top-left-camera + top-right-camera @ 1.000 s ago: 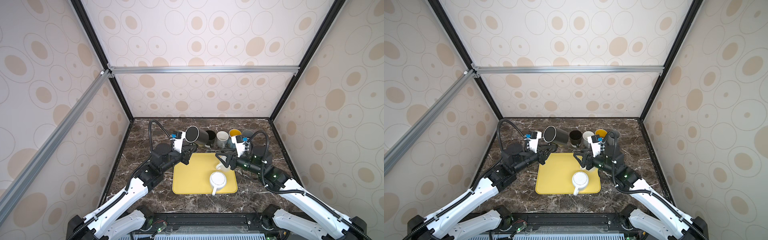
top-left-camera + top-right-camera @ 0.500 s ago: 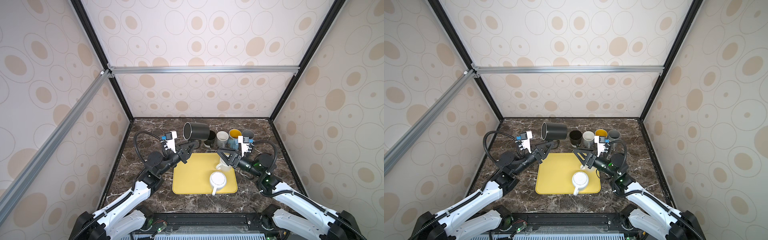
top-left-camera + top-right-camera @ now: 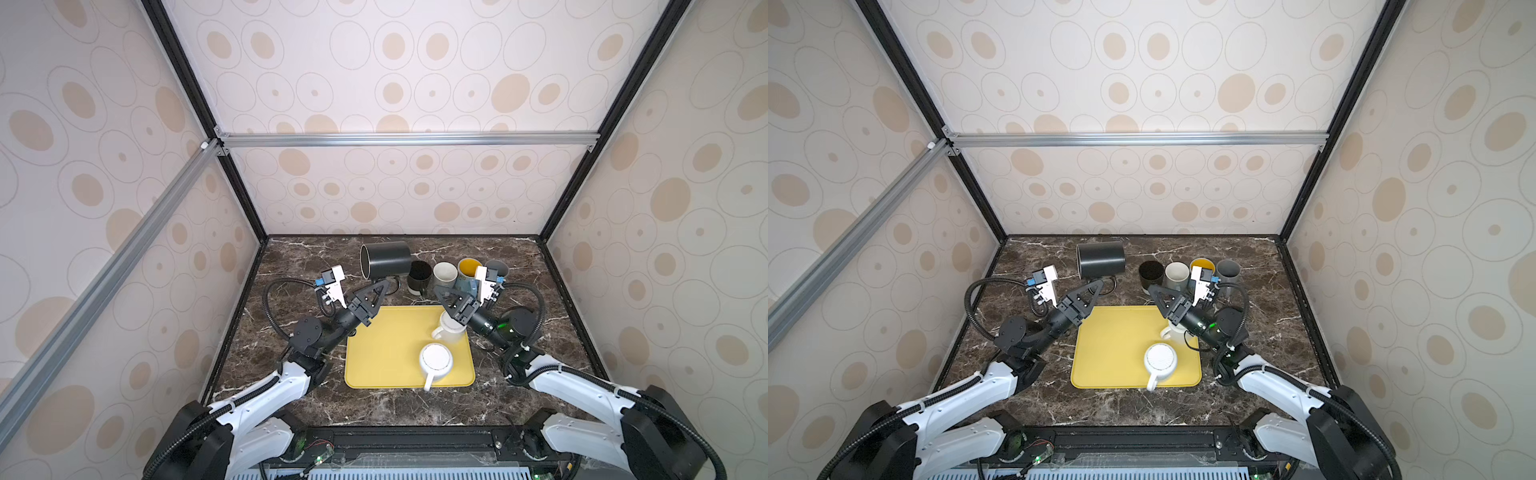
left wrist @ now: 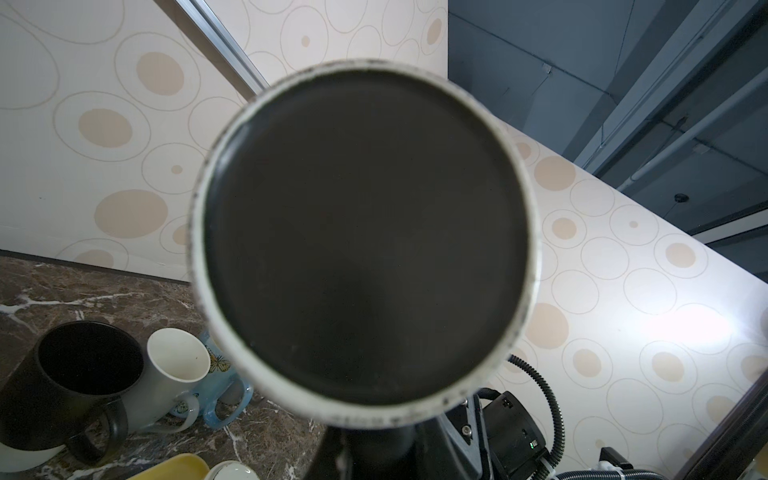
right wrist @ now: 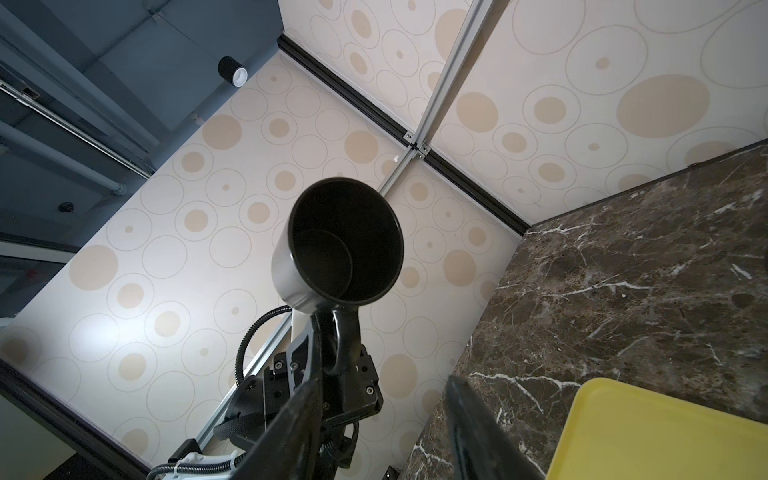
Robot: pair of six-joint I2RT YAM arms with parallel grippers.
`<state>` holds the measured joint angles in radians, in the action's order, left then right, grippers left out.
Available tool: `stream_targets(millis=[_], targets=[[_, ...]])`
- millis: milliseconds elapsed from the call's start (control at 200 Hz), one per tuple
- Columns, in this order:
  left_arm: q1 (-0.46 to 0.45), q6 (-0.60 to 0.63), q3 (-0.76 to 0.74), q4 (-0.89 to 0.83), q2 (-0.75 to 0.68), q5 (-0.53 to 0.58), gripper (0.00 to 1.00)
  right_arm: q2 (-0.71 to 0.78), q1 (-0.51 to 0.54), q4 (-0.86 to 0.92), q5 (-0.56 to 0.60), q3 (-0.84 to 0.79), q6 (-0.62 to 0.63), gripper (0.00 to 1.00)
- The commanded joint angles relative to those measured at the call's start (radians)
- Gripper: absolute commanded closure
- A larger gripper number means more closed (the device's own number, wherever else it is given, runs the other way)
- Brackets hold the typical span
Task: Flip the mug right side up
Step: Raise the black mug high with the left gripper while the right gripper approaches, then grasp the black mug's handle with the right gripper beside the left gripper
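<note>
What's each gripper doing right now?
Left gripper: shut on the handle of the black mug, which is in the air, on its side.
Right gripper: open, holding nothing.

Held mug (image 3: 386, 259): matte black outside and in; foot ring white, dark-specked. My left pincer (image 3: 385, 286) and right pincer (image 3: 439, 291): black. Tray (image 3: 386, 353): plain yellow. Two mugs on it, near mug (image 3: 435, 360) and far mug (image 3: 451, 330): white. Row behind: dark mug (image 3: 419, 272) black with pale foot band; cream mug (image 3: 444, 272); blue mug (image 3: 468, 266) pale blue, yellow inside, butterfly print; grey mug (image 3: 498, 266). Tabletop (image 3: 291, 266): dark brown marble, white veins. Walls (image 3: 374, 83): cream, beige dots in thin grey rings.
</note>
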<state>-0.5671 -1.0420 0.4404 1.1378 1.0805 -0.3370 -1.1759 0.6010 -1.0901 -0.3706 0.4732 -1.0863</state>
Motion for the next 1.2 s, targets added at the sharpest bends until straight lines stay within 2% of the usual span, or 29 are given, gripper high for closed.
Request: stream_targets(millis=[0, 370, 635, 1195], targets=[[-0.001, -0.051, 0.021, 0.239, -0.003, 0.029, 1.00, -0.047, 0.033, -0.127, 0.015, 0.039, -0.024, 0.49], [-0.019, -0.091, -0.004, 0.321, 0.035, 0.054, 1.00, -0.195, 0.120, -0.224, 0.019, 0.143, 0.005, 0.50], [-0.033, -0.098, -0.006, 0.355, 0.061, 0.057, 1.00, -0.284, 0.139, -0.293, 0.012, 0.199, -0.028, 0.50], [-0.039, -0.104, 0.000, 0.370, 0.081, 0.042, 1.00, -0.351, 0.166, -0.320, -0.019, 0.267, -0.058, 0.55]])
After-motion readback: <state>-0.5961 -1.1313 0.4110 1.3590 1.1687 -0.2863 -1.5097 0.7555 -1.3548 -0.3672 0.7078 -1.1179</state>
